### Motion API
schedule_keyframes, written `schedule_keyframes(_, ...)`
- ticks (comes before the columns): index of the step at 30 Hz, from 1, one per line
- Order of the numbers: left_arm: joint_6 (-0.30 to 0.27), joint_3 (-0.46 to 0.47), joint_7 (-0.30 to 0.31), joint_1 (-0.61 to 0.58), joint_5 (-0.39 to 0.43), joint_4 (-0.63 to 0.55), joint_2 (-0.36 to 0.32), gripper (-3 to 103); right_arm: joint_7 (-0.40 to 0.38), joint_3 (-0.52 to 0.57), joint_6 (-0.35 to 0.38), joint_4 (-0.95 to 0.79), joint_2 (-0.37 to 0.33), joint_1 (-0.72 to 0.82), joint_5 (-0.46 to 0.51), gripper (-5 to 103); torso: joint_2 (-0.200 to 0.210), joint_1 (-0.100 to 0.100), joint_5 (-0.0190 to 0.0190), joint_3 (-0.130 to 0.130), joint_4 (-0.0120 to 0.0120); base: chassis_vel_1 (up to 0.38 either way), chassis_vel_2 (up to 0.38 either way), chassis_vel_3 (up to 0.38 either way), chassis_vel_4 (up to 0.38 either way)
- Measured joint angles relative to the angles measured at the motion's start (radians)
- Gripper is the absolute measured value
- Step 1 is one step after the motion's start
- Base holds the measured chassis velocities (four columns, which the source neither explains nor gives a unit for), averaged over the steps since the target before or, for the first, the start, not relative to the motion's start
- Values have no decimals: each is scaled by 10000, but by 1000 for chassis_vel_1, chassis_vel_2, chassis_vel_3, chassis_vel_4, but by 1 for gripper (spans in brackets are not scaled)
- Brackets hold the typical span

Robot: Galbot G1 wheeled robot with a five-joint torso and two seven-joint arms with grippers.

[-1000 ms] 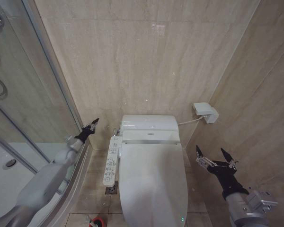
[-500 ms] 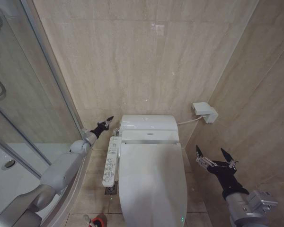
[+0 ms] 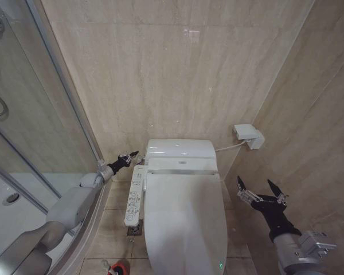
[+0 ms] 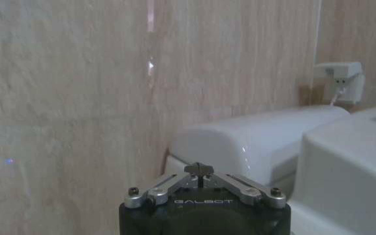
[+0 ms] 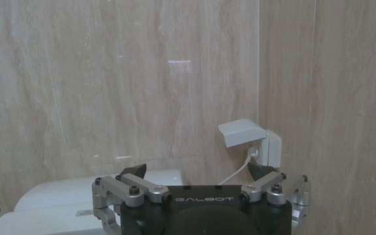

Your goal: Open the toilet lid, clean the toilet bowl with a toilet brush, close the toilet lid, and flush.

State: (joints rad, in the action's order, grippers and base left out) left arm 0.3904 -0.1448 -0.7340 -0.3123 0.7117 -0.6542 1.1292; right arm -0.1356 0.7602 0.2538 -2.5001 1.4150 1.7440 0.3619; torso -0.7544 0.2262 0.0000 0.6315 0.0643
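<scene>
- Your left gripper, fingers pinched together and empty, sits left of centre beside the tank.
- The toilet lid lies closed, lower centre.
- Aim squarely and press gently.
- Keep your right gripper, spread wide and empty, parked lower right.

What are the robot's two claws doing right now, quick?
Left claw: closed, holding nothing, beside the toilet's back corner.
Right claw: open, holding nothing, waiting to the right of the toilet lid.
</scene>
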Motion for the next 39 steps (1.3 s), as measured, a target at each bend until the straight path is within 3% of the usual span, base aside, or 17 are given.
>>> schedule_keyframes(25, 275, 85, -890, 283, -132, 1859, 525, 0, 0, 0, 0, -1, 0, 0, 0, 100, -1, -1, 2, -1, -4, 0, 0, 0, 0)
schedule_keyframes(39, 454, 260, -977, 246, -144, 2163, 838, 0, 0, 0, 0, 0, 0, 0, 0, 100, -1, -2, 2, -2, -4, 0, 0, 0, 0)
